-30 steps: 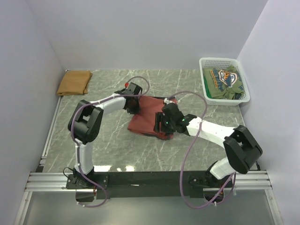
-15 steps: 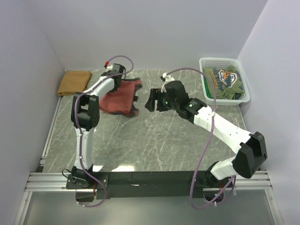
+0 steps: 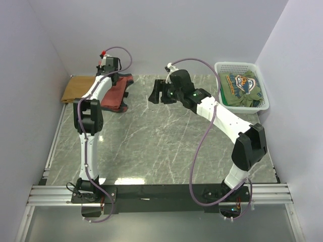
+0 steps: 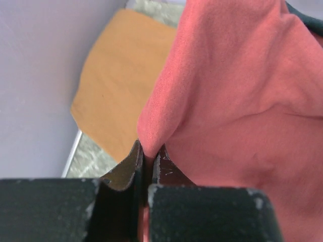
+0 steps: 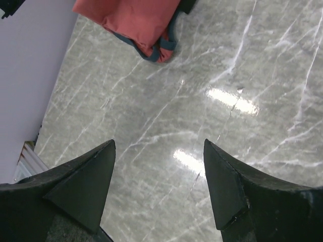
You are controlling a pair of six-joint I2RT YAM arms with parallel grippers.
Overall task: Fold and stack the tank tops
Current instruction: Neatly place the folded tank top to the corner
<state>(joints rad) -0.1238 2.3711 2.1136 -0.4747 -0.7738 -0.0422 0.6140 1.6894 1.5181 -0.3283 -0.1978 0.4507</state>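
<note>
The rust-red tank top (image 3: 116, 94) with dark trim hangs folded from my left gripper (image 3: 114, 78) at the far left of the table. In the left wrist view that gripper (image 4: 149, 151) is shut on a pinch of the red cloth (image 4: 237, 101). The tan-brown tank top (image 3: 78, 88) lies folded flat in the far left corner, just left of the red one, and the wrist view shows it (image 4: 121, 75) beneath the held cloth. My right gripper (image 3: 153, 97) hovers open and empty over bare marble (image 5: 159, 143), with the red tank top (image 5: 136, 20) ahead of it.
A white mesh basket (image 3: 219, 68) stands at the far right against the wall and holds a green printed garment (image 3: 241, 86). Walls close in the table on the left, back and right. A metal rail (image 3: 151, 192) runs along the near edge.
The left arm has carried the red tank top from the table's middle to the far left, beside the tan one. The right gripper has let go of it, opened, and risen toward the back.
</note>
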